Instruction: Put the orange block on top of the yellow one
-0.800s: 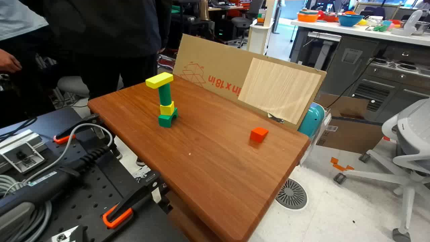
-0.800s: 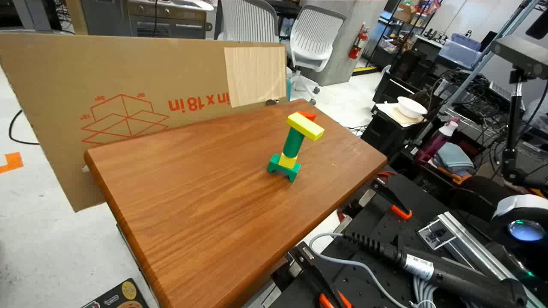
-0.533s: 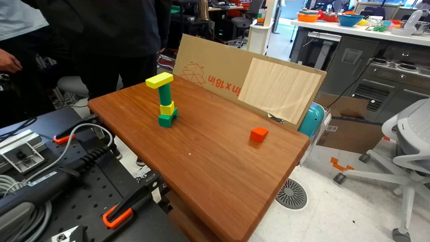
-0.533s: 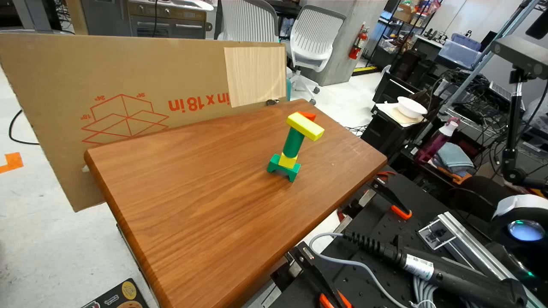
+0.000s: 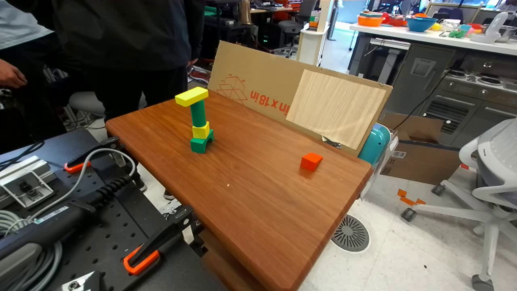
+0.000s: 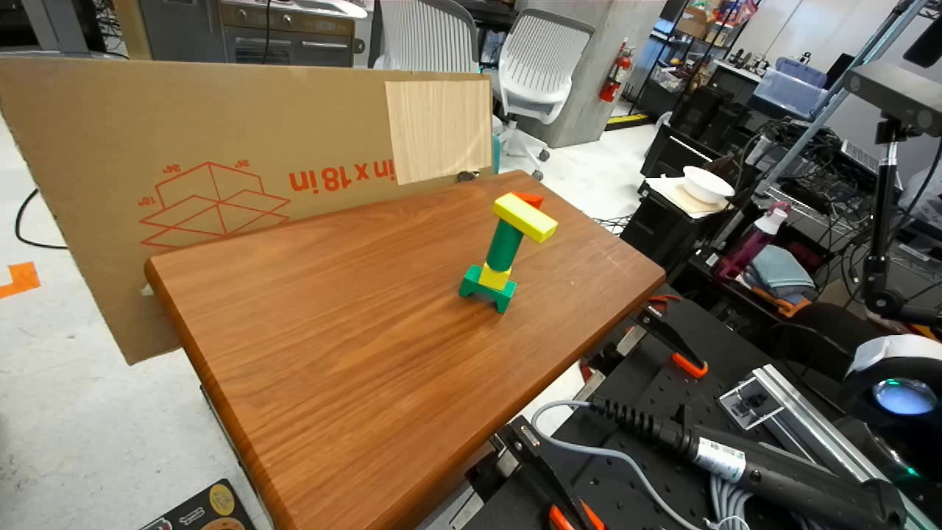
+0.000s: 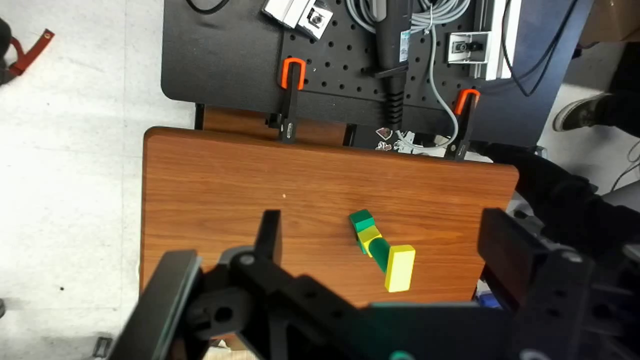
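The orange block is an orange-red piece with a sloped side, lying on the wooden table. In an exterior view the orange block is mostly hidden behind the stack's top. It does not show in the wrist view. The long flat yellow block lies crosswise on top of a stack; it also shows in an exterior view and in the wrist view. Below it are a green cylinder, a smaller yellow block and a green arch. My gripper is open and empty, high above the table.
The wooden table has a cardboard sheet standing along one edge. A black bench with orange-handled clamps, cable and a black tool joins another edge. A person stands near the stack's end of the table.
The standing person has shifted slightly. The blocks have not moved.
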